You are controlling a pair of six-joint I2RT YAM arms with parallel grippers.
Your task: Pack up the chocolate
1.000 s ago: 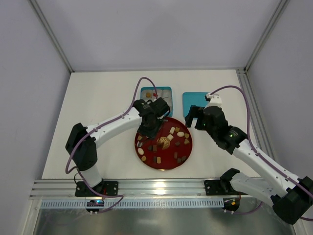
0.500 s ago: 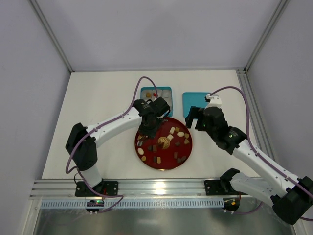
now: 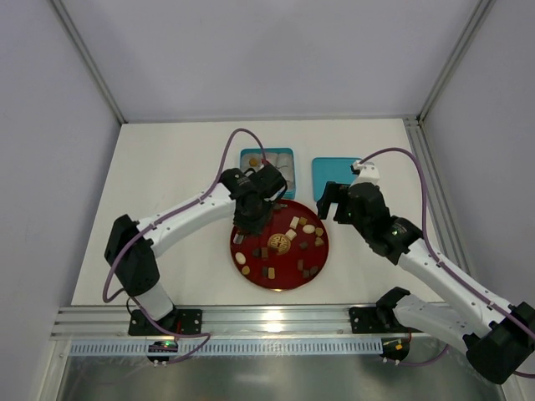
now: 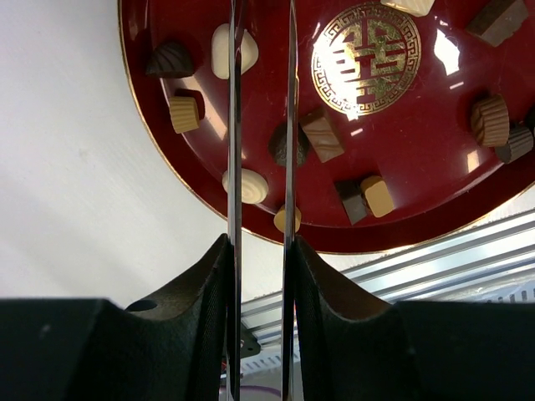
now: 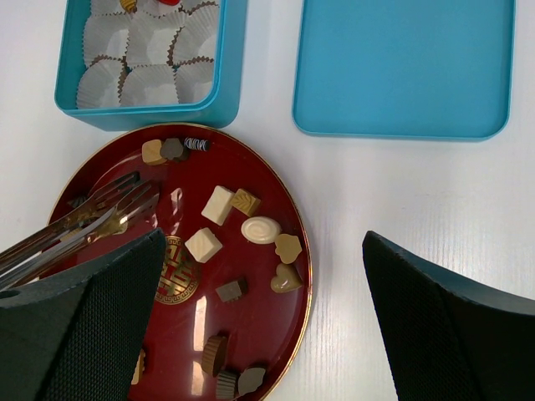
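Barely begun: nearly all the chocolate (image 5: 219, 205) lies on the red plate (image 5: 251, 276), the paper cups (image 5: 150, 79) in the teal box (image 5: 224, 58) are mostly bare, the left gripper (image 5: 140, 190) has its blades close together over the plate (hold unclear), and the right gripper (image 3: 331, 203) is spread wide and empty.

Sole mark in view: a round gold medallion (image 4: 365, 57) printed at the centre of the red plate (image 4: 426, 146). It shows a stylised, symmetrical Chinese-style character inside a ring of angular fret pattern; which character it is cannot be told. From the top view the medallion appears only as a small gold disc at the plate's centre. No lettering, brand or number is readable.
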